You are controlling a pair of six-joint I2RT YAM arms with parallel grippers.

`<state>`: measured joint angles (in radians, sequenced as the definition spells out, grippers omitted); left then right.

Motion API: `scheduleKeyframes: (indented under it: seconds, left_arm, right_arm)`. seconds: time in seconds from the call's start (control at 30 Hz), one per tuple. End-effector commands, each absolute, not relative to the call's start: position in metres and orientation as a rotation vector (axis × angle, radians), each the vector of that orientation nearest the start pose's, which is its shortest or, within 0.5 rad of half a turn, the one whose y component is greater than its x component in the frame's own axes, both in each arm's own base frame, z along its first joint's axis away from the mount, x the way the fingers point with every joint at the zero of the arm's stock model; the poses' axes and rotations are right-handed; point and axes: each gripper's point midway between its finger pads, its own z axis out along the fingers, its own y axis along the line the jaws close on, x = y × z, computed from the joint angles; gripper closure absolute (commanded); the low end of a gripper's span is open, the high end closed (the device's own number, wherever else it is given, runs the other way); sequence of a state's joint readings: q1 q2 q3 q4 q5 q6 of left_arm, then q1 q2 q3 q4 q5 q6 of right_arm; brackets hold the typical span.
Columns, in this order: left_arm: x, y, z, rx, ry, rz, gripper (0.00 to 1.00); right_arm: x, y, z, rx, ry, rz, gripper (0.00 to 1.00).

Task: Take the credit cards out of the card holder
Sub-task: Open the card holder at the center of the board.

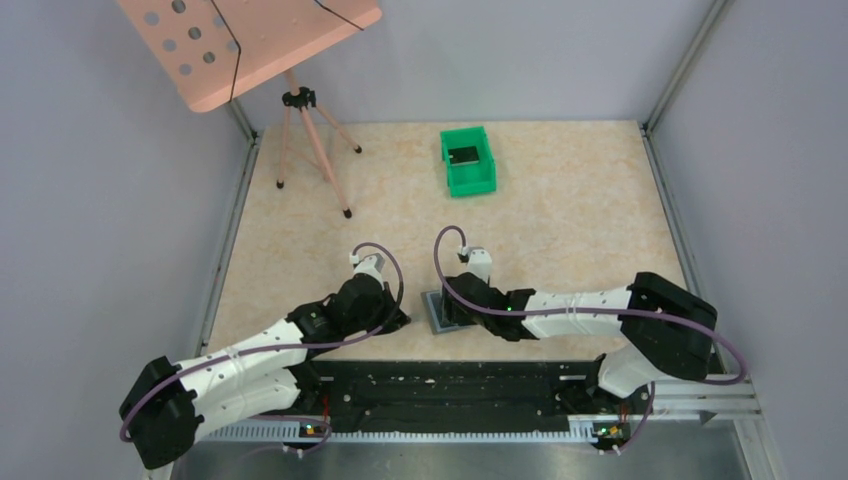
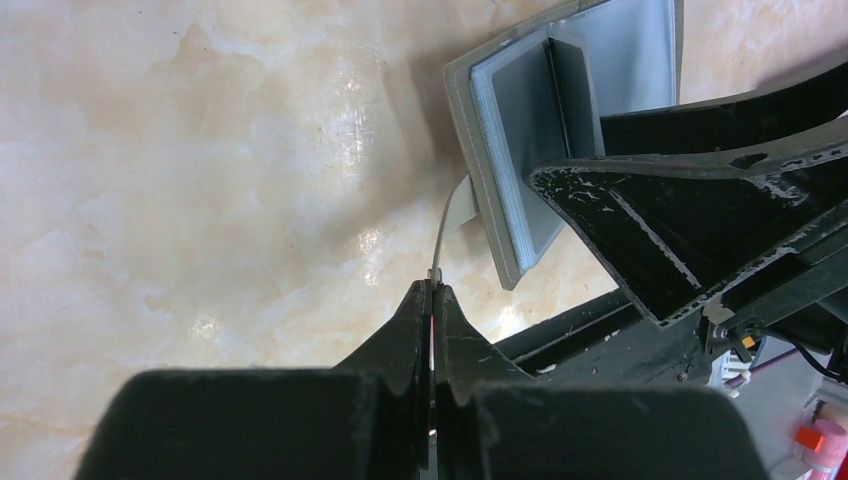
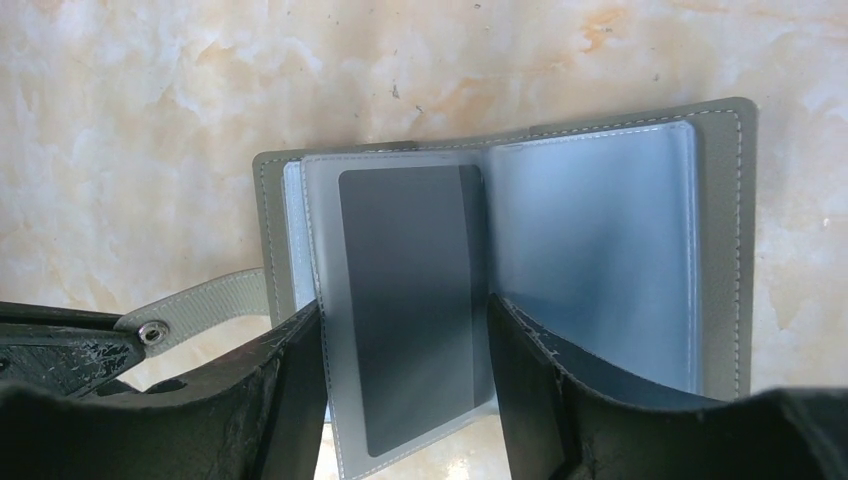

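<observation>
Dark card behind frosted plastic sleeve

Plain pale grey walls on three sides, joined at 11 and 1 o'clock by aluminium corner posts. Beige marbled tabletop below, glossy and evenly lit, with small soft highlights. At 11 o'clock, a pink perforated music stand on a thin tripod, feet resting on the tabletop.

The card holder lies at the table's six o'clock (half hidden), left gripper at its nine, right gripper overhead; green bin at twelve.
</observation>
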<state>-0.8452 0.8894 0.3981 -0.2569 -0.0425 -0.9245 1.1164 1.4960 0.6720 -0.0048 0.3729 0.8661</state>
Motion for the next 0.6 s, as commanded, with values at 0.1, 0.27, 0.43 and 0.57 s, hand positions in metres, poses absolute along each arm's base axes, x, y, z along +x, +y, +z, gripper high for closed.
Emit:
scheduleKeyframes:
  seconds: [0.1,0.27,0.43,0.57]
  left_arm:
    - [0.161,-0.215,0.066,-0.122,2.454,-0.792,1.0]
    - [0.161,-0.215,0.066,-0.119,2.454,-0.79,1.0]
    - [0.16,-0.213,0.063,-0.121,2.46,-0.777,1.0]
    - [0.162,-0.211,0.062,-0.126,2.461,-0.757,1.0]
  right_arm:
    - [0.19,0.297,0.047,-0.115,2.355,0.491,0.47]
    - [0.191,0.29,0.052,-0.108,2.349,0.459,0.53]
    - [0.192,0.279,0.055,-0.092,2.339,0.425,0.6]
    - [0.19,0.276,0.054,-0.087,2.343,0.431,0.71]
